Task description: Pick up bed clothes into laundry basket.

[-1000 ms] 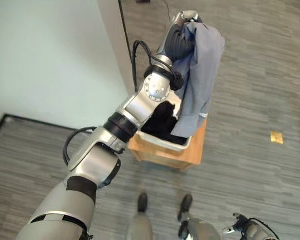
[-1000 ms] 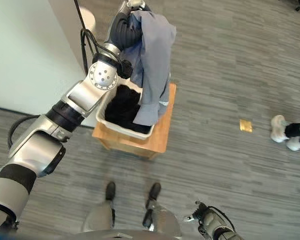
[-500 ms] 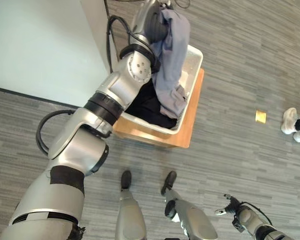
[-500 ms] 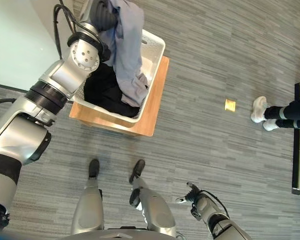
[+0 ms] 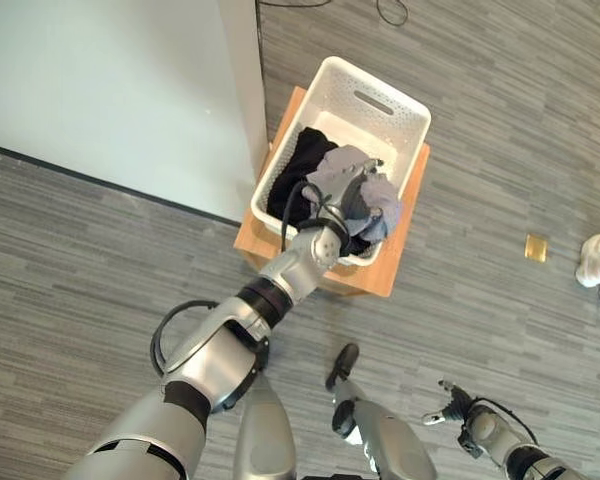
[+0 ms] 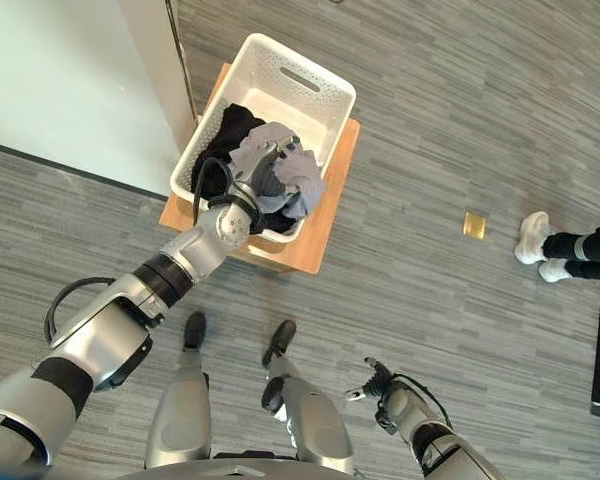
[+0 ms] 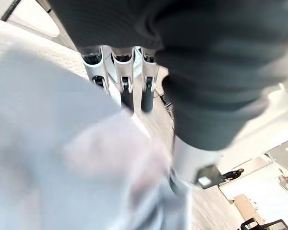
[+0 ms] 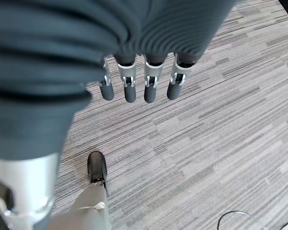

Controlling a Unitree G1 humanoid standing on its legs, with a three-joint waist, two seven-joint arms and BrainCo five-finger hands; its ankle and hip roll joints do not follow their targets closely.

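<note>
**Grey shirt at the basket's near rim**

My left hand is down over the laundry basket, at its near end. The grey shirt is bunched over and around that hand, part of it inside the basket, part resting against the right rim by the near corner. In the left wrist view my fingers run out fairly straight past the cloth, and the shirt lies heaped against the palm side. I can't tell whether the thumb has a pinch on the fabric, so the grip is unclear.

A dark garment lies inside the basket on its left side, touching the shirt. The far end of the basket shows bare white bottom. The basket sits on a low wooden stand, whose top shows along the basket's right side and near edge. A pale wall panel stands just left of the basket.

My right hand hangs well apart from the basket, low over the striped floor, fingers relaxed and loose, holding nothing.

A person's white shoes show on the floor far right of the basket, with a small yellow tag between them and the stand.
</note>
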